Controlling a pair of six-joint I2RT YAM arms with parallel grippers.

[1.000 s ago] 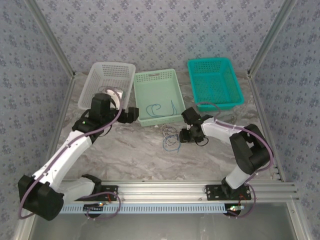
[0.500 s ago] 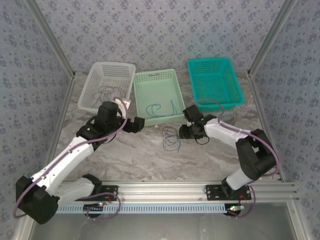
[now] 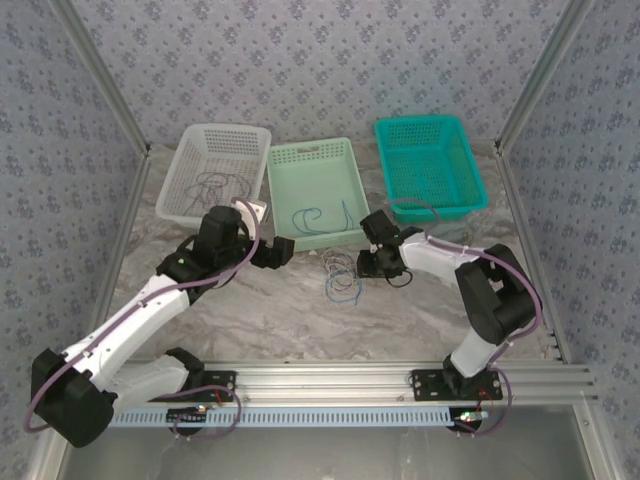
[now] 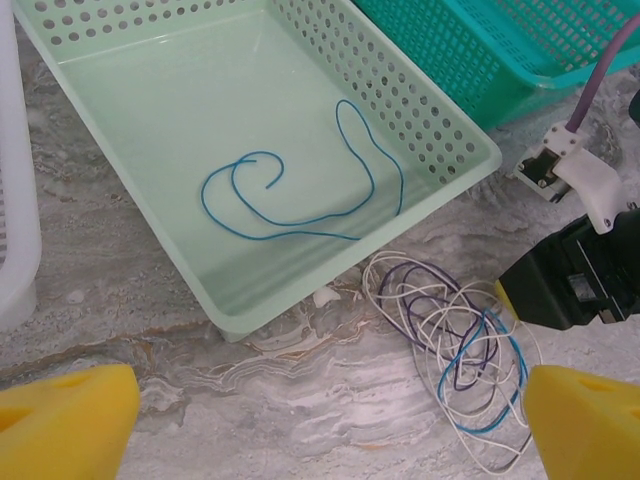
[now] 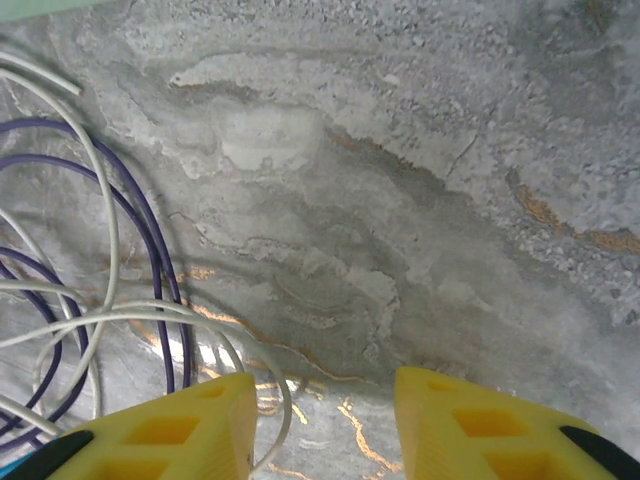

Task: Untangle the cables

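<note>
The cables lie as a loose tangle (image 3: 342, 277) of white, purple and blue wire on the marble, just in front of the light green basket (image 3: 352, 178). One more blue cable (image 4: 300, 190) lies curled inside that basket. My left gripper (image 3: 285, 250) hangs open to the left of the tangle (image 4: 450, 340), its yellow fingertips (image 4: 65, 420) wide apart over bare marble. At the tangle's right edge my right gripper (image 3: 362, 263) is low and open. A white loop (image 5: 275, 380) curves just inside its left finger (image 5: 165, 430), with a purple strand (image 5: 165, 280) beside it. Nothing is gripped.
A white basket (image 3: 190, 150) at the back left holds a thin dark wire (image 3: 212, 183). A teal basket (image 3: 465, 165) stands at the back right. Metal frame posts rise at both sides. A rail (image 3: 330, 380) runs along the near edge.
My left arm has swung right from the white basket towards the tangle. My right gripper has edged left to the tangle's rim and its jaws have narrowed.
</note>
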